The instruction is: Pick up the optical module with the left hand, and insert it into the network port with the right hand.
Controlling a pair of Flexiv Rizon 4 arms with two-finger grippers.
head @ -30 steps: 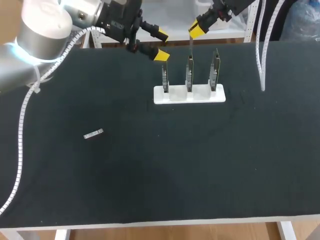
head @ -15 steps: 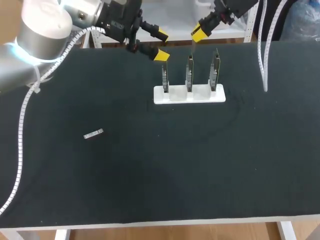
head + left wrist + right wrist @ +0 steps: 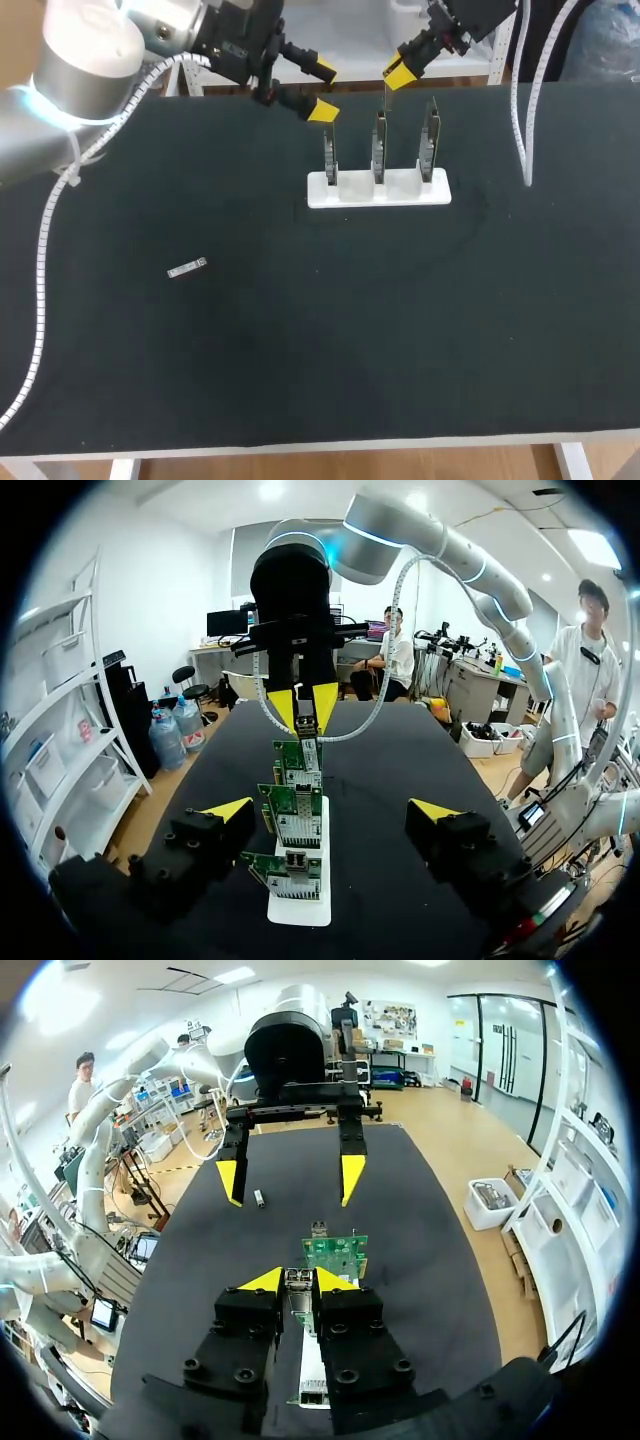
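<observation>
Black, matte cloth covers the counter from edge to edge. On its left part a module lies flat and alone, a small silver bar. Its long axis runs almost along the counter's width, with the right end turned slightly to the far side.

Further right, the left arm comes in from the far left corner. The left jaws hang above the far edge, spread wide and empty, just left of the boards. From these jaws the module lies toward the near left, well apart and lower. The left arm is clearly the nearer one to it.

I judge that the pick is already done. The right jaws hold another module and must insert it into a board's port.

Right of them, a white holder carries the three boards upright in a row. Each board has a port at its edge. Above the middle board hang the right jaws, narrow, drawn almost together, holding that module.
</observation>
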